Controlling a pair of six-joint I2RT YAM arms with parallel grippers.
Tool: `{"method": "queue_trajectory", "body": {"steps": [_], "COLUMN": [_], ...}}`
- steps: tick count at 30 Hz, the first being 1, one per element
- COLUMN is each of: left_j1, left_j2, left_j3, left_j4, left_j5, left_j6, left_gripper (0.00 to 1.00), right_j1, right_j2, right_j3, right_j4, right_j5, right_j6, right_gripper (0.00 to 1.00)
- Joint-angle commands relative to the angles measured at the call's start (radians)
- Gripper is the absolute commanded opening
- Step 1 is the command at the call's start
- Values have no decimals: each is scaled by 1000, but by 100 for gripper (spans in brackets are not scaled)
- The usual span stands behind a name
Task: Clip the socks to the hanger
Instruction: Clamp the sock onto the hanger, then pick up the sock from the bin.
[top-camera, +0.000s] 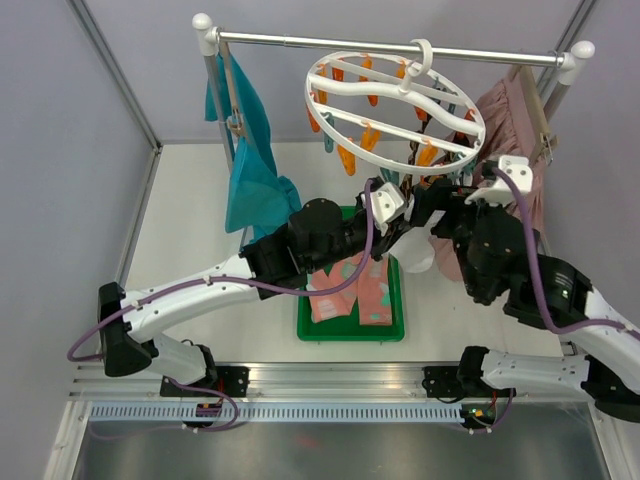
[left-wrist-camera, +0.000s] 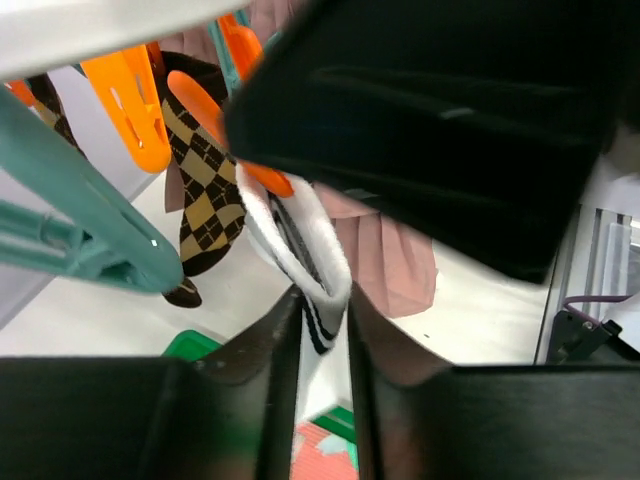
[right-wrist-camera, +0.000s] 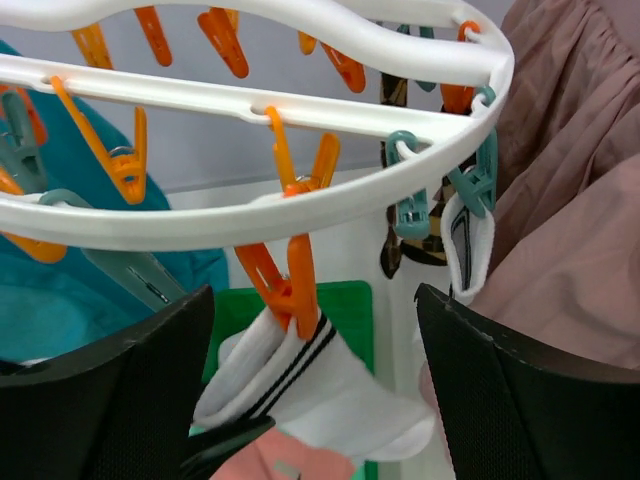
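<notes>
The hanger (top-camera: 395, 100), a round white ring with orange and teal clips, hangs from the rail. An orange clip (right-wrist-camera: 290, 280) on it bites the cuff of a white black-striped sock (right-wrist-camera: 330, 390). My left gripper (left-wrist-camera: 323, 300) sits below, its fingers pressed against that same sock (left-wrist-camera: 318, 300). My right gripper (right-wrist-camera: 312, 300) stands wide open on either side of the clip, touching nothing. Another white sock (right-wrist-camera: 468, 245) hangs from a teal clip, and an argyle sock (left-wrist-camera: 205, 200) hangs nearby. Pink socks (top-camera: 360, 290) lie in the green tray (top-camera: 350, 332).
A teal garment (top-camera: 250, 180) hangs at the rail's left end and a dusty-pink pleated skirt (top-camera: 515, 130) at its right, close behind my right arm. The rail (top-camera: 390, 45) spans the back. Both arms crowd together under the ring above the tray.
</notes>
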Motion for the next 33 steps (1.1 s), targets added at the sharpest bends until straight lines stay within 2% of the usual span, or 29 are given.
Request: {"method": "queue_trajectory", "body": {"steps": [1, 2, 6, 11, 16, 19, 20, 23, 29, 33], "left_j1": [-5, -6, -5, -3, 9, 84, 143, 231, 331, 365], "left_j2": [2, 0, -31, -106, -159, -147, -138, -109, 110, 195], "left_j3": [29, 13, -47, -215, -403, -432, -441, -457, -356, -324], "left_j4": [13, 11, 5, 0, -9, -78, -76, -38, -49, -47], "left_j5": [-35, -39, -75, -175, -288, -337, -314, -308, -300, -300], "left_j6": [-22, -24, -24, -81, -266, -416, -444, -522, -659, -667], "left_gripper": [31, 41, 50, 52, 54, 51, 50, 49, 49, 48], "right_j1": [-2, -2, -2, -2, -2, -2, -2, 0, -2, -2], "right_j2": [-103, -120, -200, -272, -277, -280, -274, -240, -154, -122], "right_j3": [-40, -66, -143, -292, -439, -529, -545, -580, -605, -607], "right_j4": [-28, -32, -45, -56, -33, 28, 41, 67, 115, 118], "right_j5": [-143, -169, -306, -398, -446, -484, -496, -495, -490, -480], "right_j6": [34, 37, 63, 121, 186, 210, 219, 232, 230, 232], "right_gripper": [93, 93, 94, 94, 90, 90, 90, 89, 89, 89]}}
